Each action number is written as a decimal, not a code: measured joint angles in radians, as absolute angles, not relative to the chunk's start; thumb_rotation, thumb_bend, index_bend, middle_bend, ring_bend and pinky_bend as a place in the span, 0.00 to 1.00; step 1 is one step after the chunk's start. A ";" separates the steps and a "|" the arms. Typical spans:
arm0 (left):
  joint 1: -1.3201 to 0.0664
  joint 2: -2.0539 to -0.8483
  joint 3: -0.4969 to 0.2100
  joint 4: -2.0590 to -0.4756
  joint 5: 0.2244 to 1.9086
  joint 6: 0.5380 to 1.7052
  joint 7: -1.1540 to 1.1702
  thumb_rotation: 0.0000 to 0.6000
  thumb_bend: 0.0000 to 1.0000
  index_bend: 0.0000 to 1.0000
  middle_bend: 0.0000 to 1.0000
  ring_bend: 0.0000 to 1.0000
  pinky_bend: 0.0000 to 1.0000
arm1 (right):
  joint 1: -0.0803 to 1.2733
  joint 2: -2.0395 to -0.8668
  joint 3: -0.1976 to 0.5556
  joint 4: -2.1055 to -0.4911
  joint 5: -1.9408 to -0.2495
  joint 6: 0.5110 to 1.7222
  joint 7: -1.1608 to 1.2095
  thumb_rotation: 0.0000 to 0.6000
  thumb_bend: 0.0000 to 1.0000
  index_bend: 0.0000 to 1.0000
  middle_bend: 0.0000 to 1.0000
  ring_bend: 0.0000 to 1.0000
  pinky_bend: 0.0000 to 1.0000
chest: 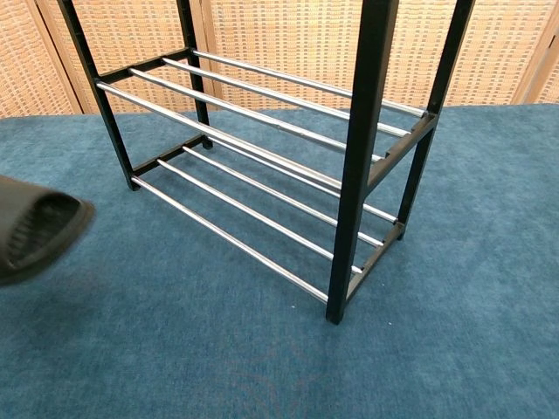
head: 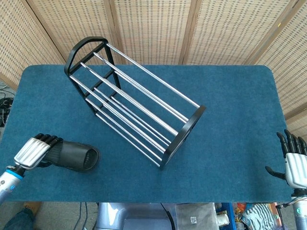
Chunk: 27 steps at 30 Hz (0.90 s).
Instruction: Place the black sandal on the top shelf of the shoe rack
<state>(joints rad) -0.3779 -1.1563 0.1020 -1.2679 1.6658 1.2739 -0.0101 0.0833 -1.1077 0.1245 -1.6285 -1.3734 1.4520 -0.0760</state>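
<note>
The desk (head: pixel 230 105) is covered in blue carpet. My left hand (head: pixel 34 150) has its fingers wrapped round the black sandal (head: pixel 76 156), lifted near the desk's left edge. My right hand (head: pixel 293 160) is spread, holding nothing. I should lift higher, then lay it flat across the shoe rack (head: pixel 132 98) top bars.
</note>
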 measured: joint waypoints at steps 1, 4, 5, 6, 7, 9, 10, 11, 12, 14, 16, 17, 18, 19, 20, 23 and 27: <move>-0.370 -1.136 0.096 -1.289 1.654 1.284 -0.011 1.00 0.25 0.64 0.55 0.48 0.50 | 0.083 -1.107 0.124 -1.629 -1.375 1.452 -0.076 1.00 0.00 0.00 0.00 0.00 0.00; -0.353 -1.082 0.070 -1.367 1.613 1.311 -0.022 1.00 0.29 0.66 0.56 0.49 0.52 | 0.083 -1.106 0.121 -1.634 -1.379 1.453 -0.077 1.00 0.00 0.00 0.00 0.00 0.00; -0.350 -1.067 0.058 -1.403 1.597 1.318 -0.025 1.00 0.30 0.66 0.56 0.49 0.52 | 0.083 -1.106 0.121 -1.635 -1.381 1.453 -0.077 1.00 0.00 0.00 0.00 0.00 0.00; -0.349 -1.057 0.049 -1.432 1.585 1.322 -0.026 1.00 0.30 0.66 0.56 0.49 0.53 | 0.084 -1.106 0.120 -1.636 -1.382 1.452 -0.078 1.00 0.00 0.00 0.00 0.00 0.00; -0.348 -1.046 0.039 -1.463 1.572 1.324 -0.024 1.00 0.30 0.66 0.56 0.50 0.53 | 0.084 -1.106 0.119 -1.637 -1.383 1.452 -0.079 1.00 0.00 0.00 0.00 0.00 0.00; -0.351 -1.021 0.017 -1.541 1.537 1.320 -0.009 1.00 0.30 0.66 0.56 0.50 0.53 | 0.084 -1.106 0.118 -1.638 -1.384 1.451 -0.079 1.00 0.00 0.00 0.00 0.00 0.00; -0.354 -1.010 0.007 -1.577 1.519 1.315 0.004 1.00 0.30 0.66 0.56 0.50 0.53 | 0.085 -1.106 0.118 -1.638 -1.384 1.449 -0.079 1.00 0.00 0.00 0.00 0.00 0.00; -0.360 -0.997 -0.008 -1.627 1.492 1.305 0.027 1.00 0.30 0.66 0.56 0.50 0.53 | 0.085 -1.105 0.118 -1.638 -1.383 1.448 -0.078 1.00 0.00 0.00 0.00 0.00 0.00; -0.366 -0.988 -0.019 -1.664 1.469 1.295 0.049 1.00 0.30 0.66 0.56 0.50 0.54 | 0.086 -1.105 0.118 -1.637 -1.381 1.446 -0.076 1.00 0.00 0.00 0.00 0.00 0.00; -0.385 -0.973 -0.049 -1.744 1.406 1.270 0.112 1.00 0.30 0.66 0.56 0.50 0.54 | 0.086 -1.104 0.119 -1.636 -1.378 1.444 -0.073 1.00 0.00 0.00 0.00 0.00 0.00; -0.404 -0.966 -0.074 -1.797 1.345 1.247 0.173 1.00 0.30 0.66 0.56 0.50 0.54 | 0.087 -1.102 0.121 -1.635 -1.376 1.442 -0.068 1.00 0.00 0.00 0.00 0.00 0.00; -0.420 -0.964 -0.090 -1.828 1.302 1.231 0.215 1.00 0.30 0.66 0.56 0.50 0.54 | 0.088 -1.101 0.121 -1.635 -1.375 1.441 -0.066 1.00 0.00 0.00 0.00 0.00 0.00; -0.432 -0.964 -0.102 -1.848 1.269 1.218 0.246 1.00 0.30 0.66 0.56 0.50 0.54 | 0.088 -1.100 0.122 -1.635 -1.374 1.440 -0.064 1.00 0.00 0.00 0.00 0.00 0.00; -0.445 -0.965 -0.113 -1.866 1.234 1.205 0.277 1.00 0.30 0.66 0.57 0.51 0.54 | 0.088 -1.099 0.122 -1.635 -1.374 1.439 -0.063 1.00 0.00 0.00 0.00 0.00 0.00; -0.464 -0.967 -0.128 -1.886 1.185 1.189 0.317 1.00 0.30 0.66 0.57 0.51 0.55 | 0.088 -1.099 0.122 -1.635 -1.374 1.439 -0.062 1.00 0.00 0.00 0.00 0.00 0.00; -0.516 -0.979 -0.165 -1.932 1.046 1.167 0.423 1.00 0.30 0.66 0.57 0.51 0.55 | 0.088 -1.097 0.121 -1.635 -1.374 1.438 -0.060 1.00 0.00 0.00 0.00 0.00 0.00; -0.590 -1.015 -0.212 -1.987 0.856 1.175 0.569 1.00 0.31 0.66 0.58 0.52 0.56 | 0.090 -1.096 0.123 -1.633 -1.369 1.434 -0.057 1.00 0.00 0.00 0.00 0.00 0.00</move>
